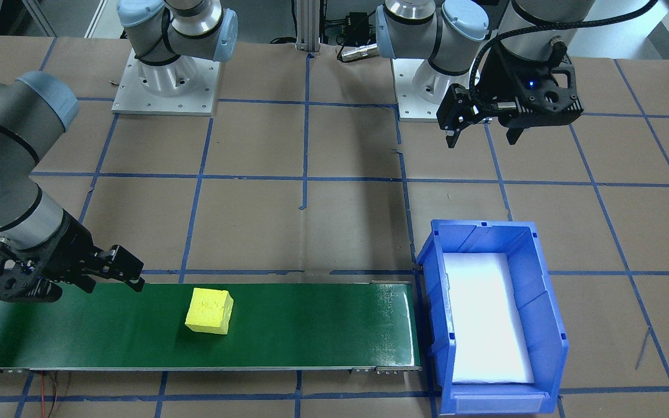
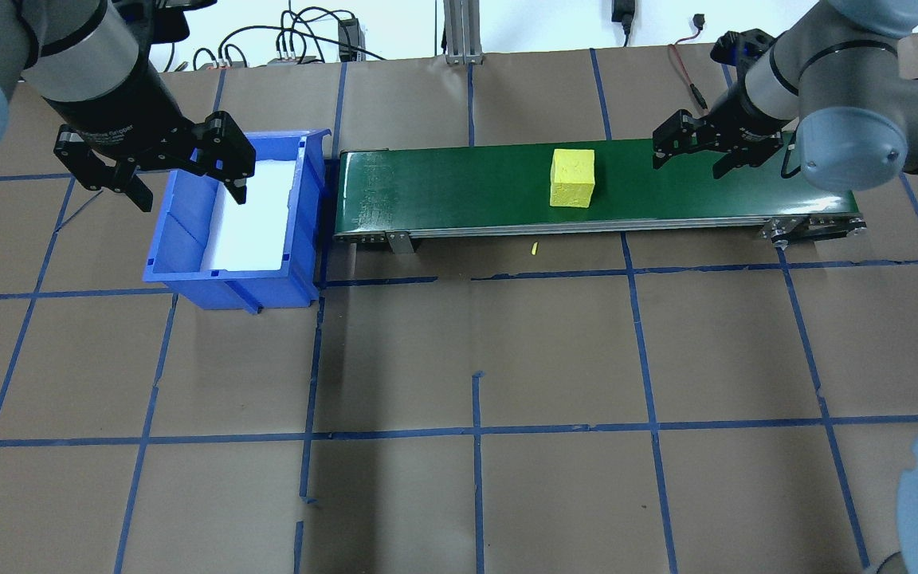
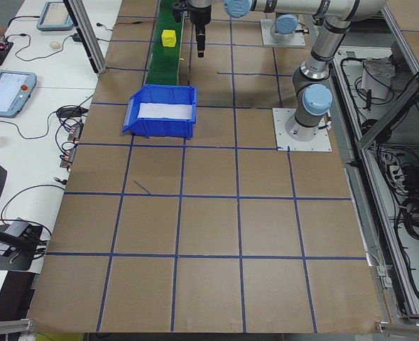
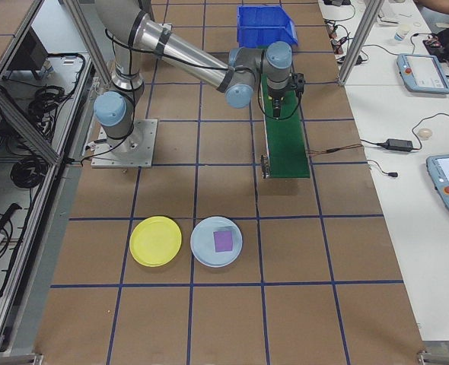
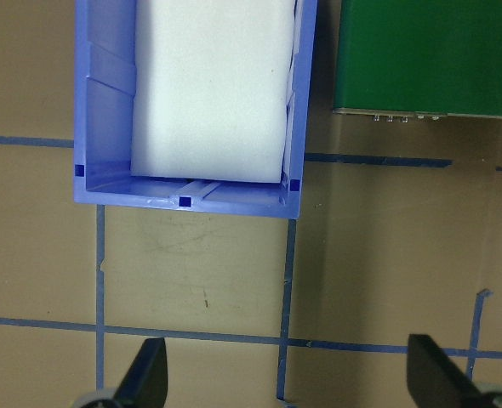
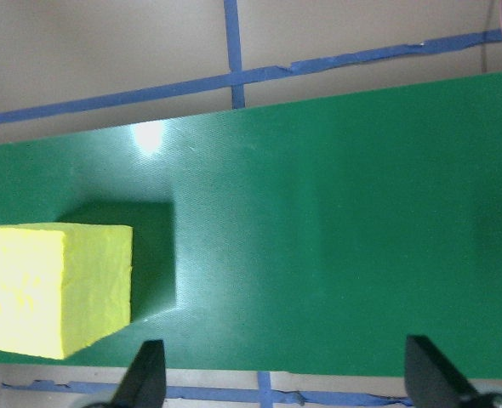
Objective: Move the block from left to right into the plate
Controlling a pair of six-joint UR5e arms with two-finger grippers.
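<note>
Here the right gripper (image 2: 696,151) hangs wide open and empty above the right end of the green conveyor belt (image 2: 467,187), the yellow block (image 2: 572,177) resting left of it. The left gripper (image 2: 180,171), also spread empty, hovers over the table just beside the blue bin (image 2: 188,263).

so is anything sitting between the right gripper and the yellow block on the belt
Nothing visible does. The right gripper hangs open over the green belt, and only bare belt lies between it and the yellow block.
</note>
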